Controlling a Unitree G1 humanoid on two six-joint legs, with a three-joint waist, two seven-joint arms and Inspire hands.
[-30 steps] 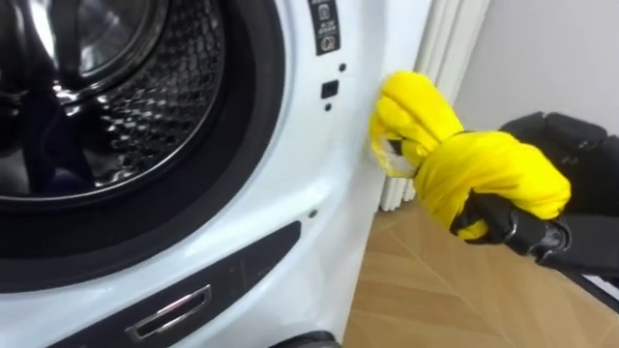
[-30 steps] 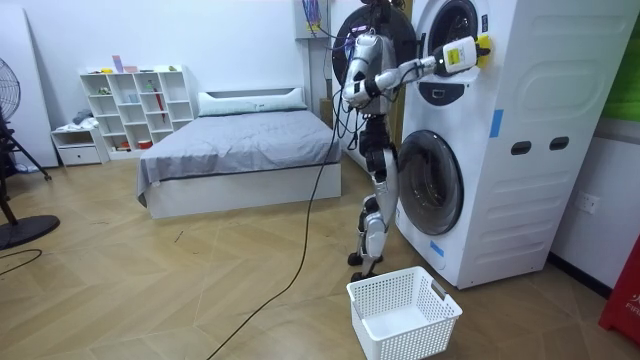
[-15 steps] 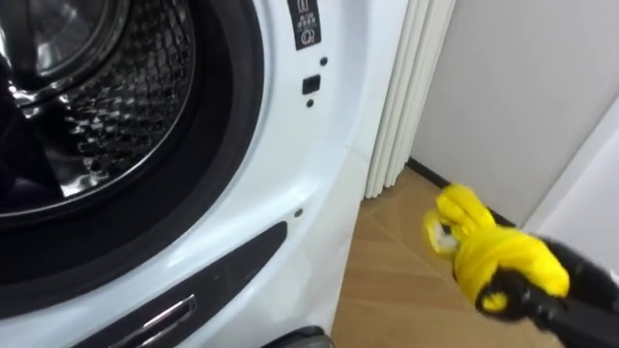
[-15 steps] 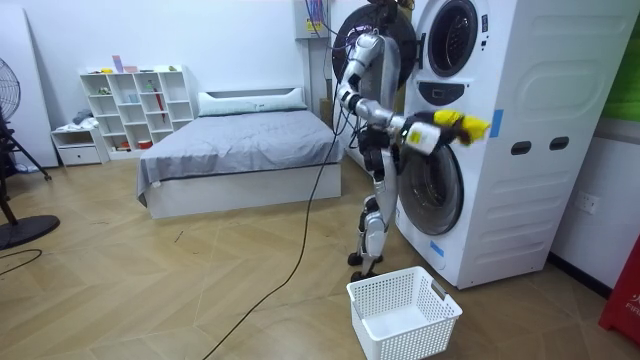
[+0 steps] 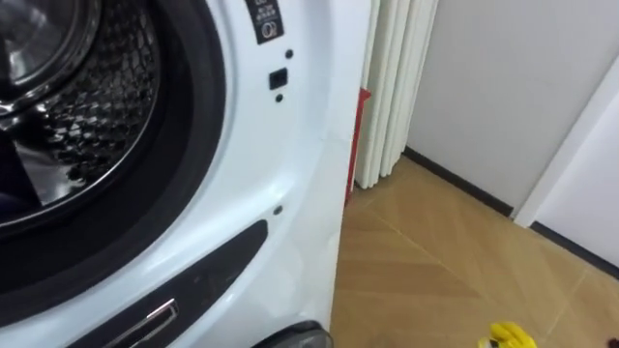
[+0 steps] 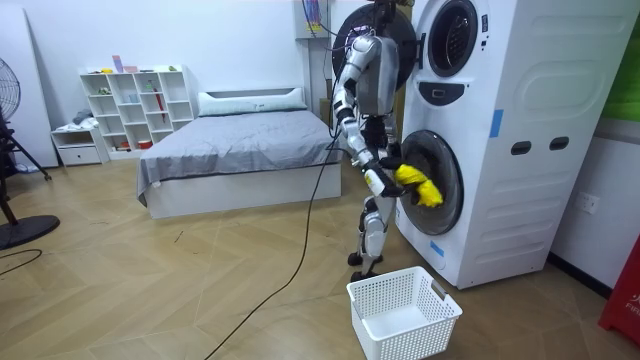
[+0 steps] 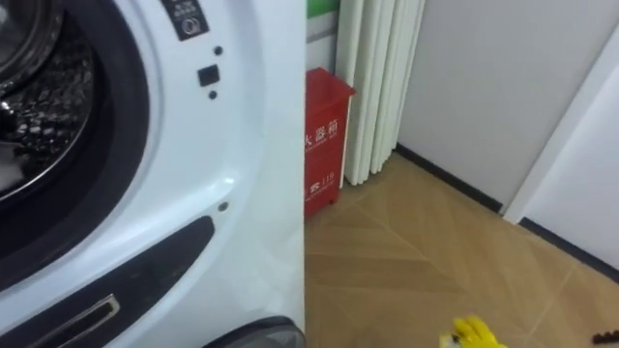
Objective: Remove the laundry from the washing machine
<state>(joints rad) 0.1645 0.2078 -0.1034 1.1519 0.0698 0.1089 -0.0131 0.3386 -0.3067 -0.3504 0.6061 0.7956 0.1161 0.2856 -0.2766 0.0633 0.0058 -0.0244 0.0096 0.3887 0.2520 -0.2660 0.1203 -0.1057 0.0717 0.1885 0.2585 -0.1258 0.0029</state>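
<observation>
Cloth (image 6: 421, 190) in right hand (image 6: 392, 180), room view

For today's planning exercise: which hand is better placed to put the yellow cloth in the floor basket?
Right, likely: the right hand holds the yellow cloth low before the washing machine, the white basket on the floor below.

In the room view the washing machine (image 6: 520, 200) stands at the right of the frame. The basket (image 6: 415, 338) sits on the floor before it, lower centre. The bed (image 6: 240, 150) lies left, behind.
</observation>
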